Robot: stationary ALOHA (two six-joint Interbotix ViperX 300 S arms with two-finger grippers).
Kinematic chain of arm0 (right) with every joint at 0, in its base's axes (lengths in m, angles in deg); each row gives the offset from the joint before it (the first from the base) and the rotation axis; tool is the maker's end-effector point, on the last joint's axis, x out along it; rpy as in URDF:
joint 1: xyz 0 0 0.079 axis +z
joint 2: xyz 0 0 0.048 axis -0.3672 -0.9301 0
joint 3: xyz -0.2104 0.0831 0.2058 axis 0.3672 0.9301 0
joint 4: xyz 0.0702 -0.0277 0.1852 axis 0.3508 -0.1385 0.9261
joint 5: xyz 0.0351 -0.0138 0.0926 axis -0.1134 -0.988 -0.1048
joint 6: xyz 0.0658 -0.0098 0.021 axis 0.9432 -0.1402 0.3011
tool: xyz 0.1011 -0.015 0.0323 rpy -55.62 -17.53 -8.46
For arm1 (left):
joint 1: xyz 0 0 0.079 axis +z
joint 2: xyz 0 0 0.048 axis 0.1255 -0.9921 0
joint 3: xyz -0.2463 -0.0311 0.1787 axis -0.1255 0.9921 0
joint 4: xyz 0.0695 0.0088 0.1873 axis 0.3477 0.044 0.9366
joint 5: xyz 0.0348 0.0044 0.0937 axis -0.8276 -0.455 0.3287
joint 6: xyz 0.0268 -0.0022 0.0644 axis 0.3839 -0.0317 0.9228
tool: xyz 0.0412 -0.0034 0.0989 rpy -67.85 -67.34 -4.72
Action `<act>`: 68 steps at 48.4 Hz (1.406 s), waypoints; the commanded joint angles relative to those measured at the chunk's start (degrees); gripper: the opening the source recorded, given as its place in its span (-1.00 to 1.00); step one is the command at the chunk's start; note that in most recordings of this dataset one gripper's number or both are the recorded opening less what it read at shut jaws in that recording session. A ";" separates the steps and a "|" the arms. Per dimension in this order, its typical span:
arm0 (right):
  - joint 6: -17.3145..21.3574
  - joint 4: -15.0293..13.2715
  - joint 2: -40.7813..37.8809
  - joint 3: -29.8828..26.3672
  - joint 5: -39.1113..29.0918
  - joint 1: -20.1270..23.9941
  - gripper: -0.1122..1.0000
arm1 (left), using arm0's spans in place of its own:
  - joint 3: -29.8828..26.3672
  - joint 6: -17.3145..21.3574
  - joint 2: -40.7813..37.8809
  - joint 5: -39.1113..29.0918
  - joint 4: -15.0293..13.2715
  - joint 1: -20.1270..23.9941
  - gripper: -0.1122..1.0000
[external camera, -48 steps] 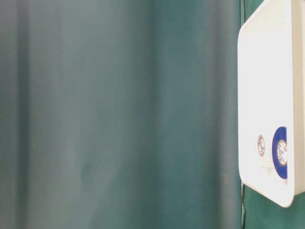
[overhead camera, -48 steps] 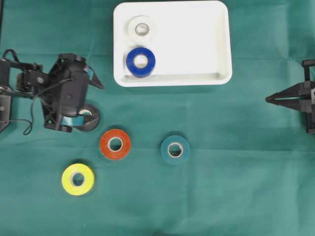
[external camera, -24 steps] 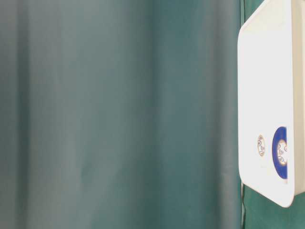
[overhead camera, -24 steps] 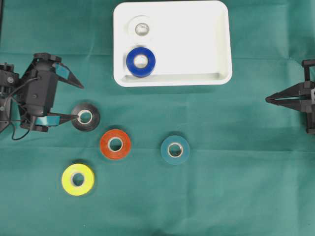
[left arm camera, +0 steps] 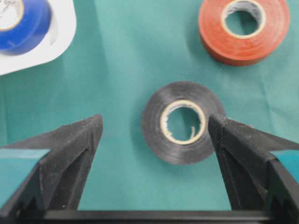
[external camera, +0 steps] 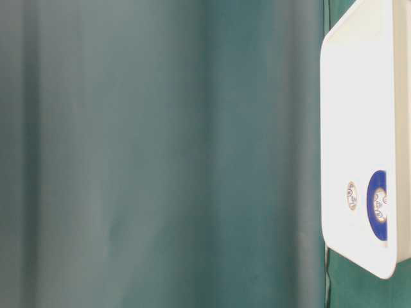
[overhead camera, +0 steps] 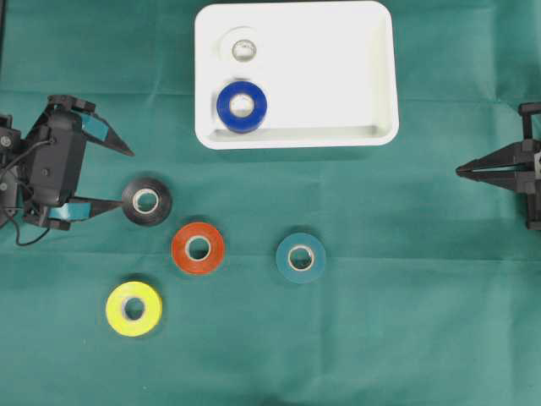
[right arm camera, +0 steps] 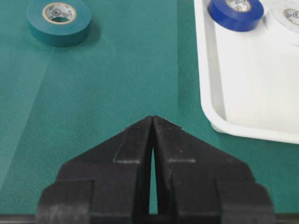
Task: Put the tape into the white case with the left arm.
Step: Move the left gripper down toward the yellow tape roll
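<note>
Seen from the left wrist, the left gripper (left arm camera: 154,128) has its jaws spread wide, holding nothing. The black tape roll (left arm camera: 183,122) lies flat on the green worktop (left arm camera: 121,70) just beyond them, glossy with a cream core, nearer the right finger. Farther off sits the white case (overhead camera: 338,76), already holding a blue roll (overhead camera: 242,106) and a white roll (overhead camera: 243,46). The right gripper (right arm camera: 153,117) has its jaws closed together.

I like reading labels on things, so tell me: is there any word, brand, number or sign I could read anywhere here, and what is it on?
No text can be read anywhere.
Blue tape roll: dark print on the core label, too small to read.
White tape roll: same kind of core print, blurred.
Teal tape roll: small marks on the core, unreadable.
Black tape roll, orange tape roll, yellow tape roll, white case: no markings visible.
</note>
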 commanded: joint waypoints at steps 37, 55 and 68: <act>0.09 0.00 -0.44 -0.62 0.62 0.00 -0.97 | 1.67 -1.49 0.18 -2.81 -0.09 -16.88 0.86; 0.09 -0.09 -0.44 -0.62 0.62 0.00 -0.97 | 1.76 -1.58 -0.79 -1.32 -0.09 -17.93 0.86; 0.09 0.00 -0.44 -0.53 0.62 0.00 -0.97 | 0.26 -1.67 -6.77 3.96 -0.18 -21.01 0.86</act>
